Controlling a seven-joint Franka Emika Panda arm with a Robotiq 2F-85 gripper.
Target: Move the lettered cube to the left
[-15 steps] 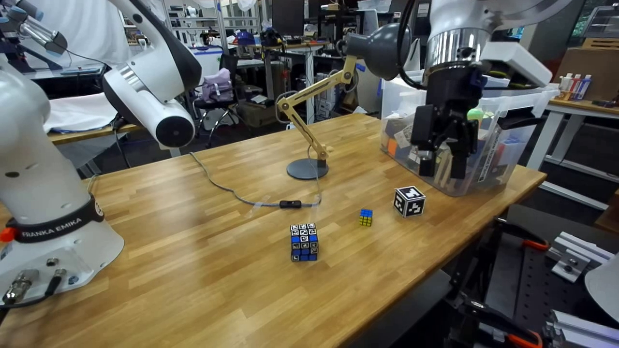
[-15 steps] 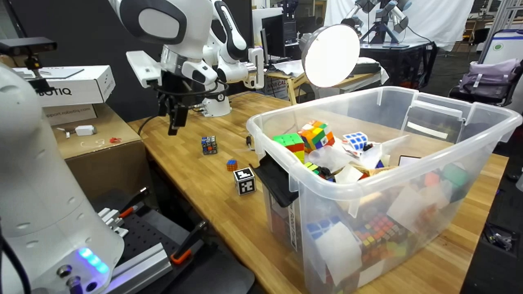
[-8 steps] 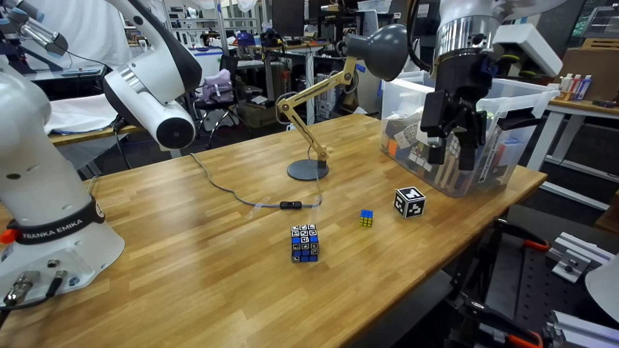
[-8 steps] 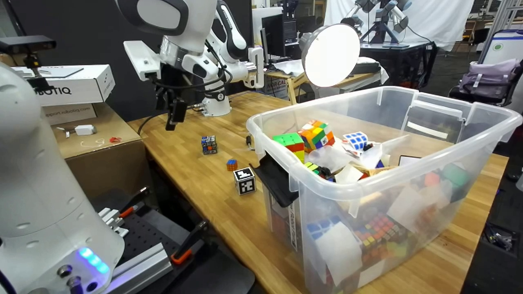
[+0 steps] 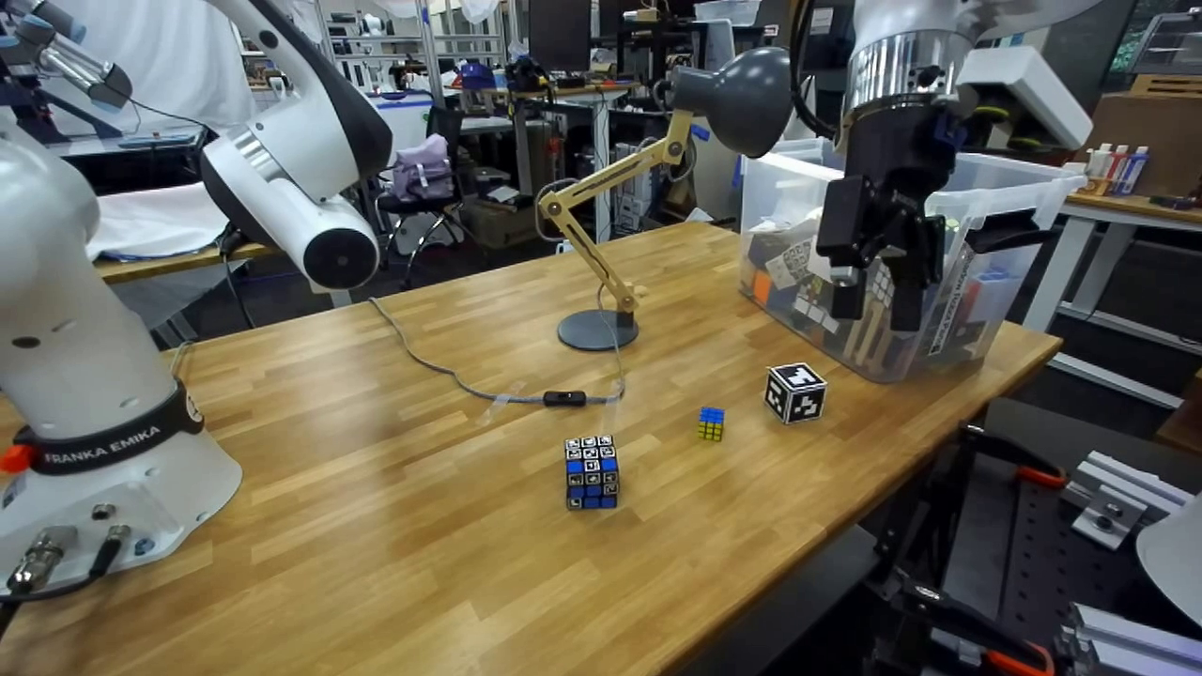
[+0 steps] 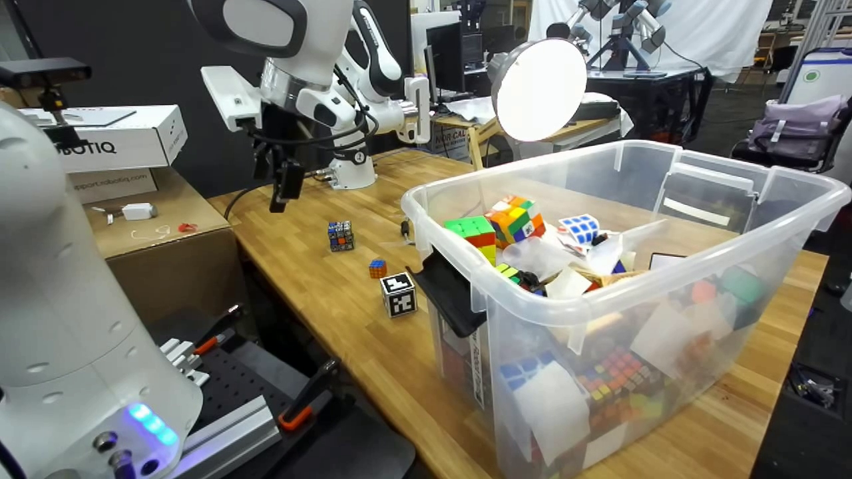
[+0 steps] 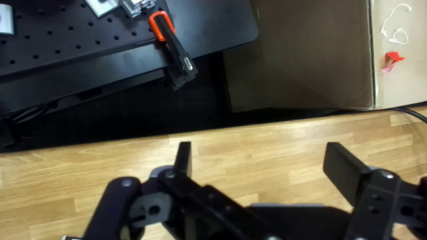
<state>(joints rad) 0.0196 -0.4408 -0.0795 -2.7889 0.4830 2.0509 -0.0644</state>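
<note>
The lettered cube (image 5: 592, 474) is a dark-blue cube with pale markings and stands on the wooden table. It also shows in an exterior view (image 6: 341, 236), with darker faces and an orange square. My gripper (image 5: 877, 305) hangs in the air above the table, well apart from the lettered cube, and also shows in an exterior view (image 6: 285, 198). In the wrist view the fingers (image 7: 258, 156) are wide apart with only bare table between them. The lettered cube is not recognisable in the wrist view; a small black-and-white corner (image 7: 71, 237) shows at its bottom left edge.
A tiny cube (image 5: 711, 423) and a black-and-white patterned cube (image 5: 795, 392) stand on the table (image 5: 413, 545). A clear bin (image 6: 566, 313) full of puzzle cubes is beside them. A desk lamp (image 5: 598, 329) with a cable and a second arm (image 5: 113, 404) stand there too.
My gripper has risen a little and shifted slightly right in an exterior view between one second and half a second ago. It has stayed still since. The cubes have not moved.
</note>
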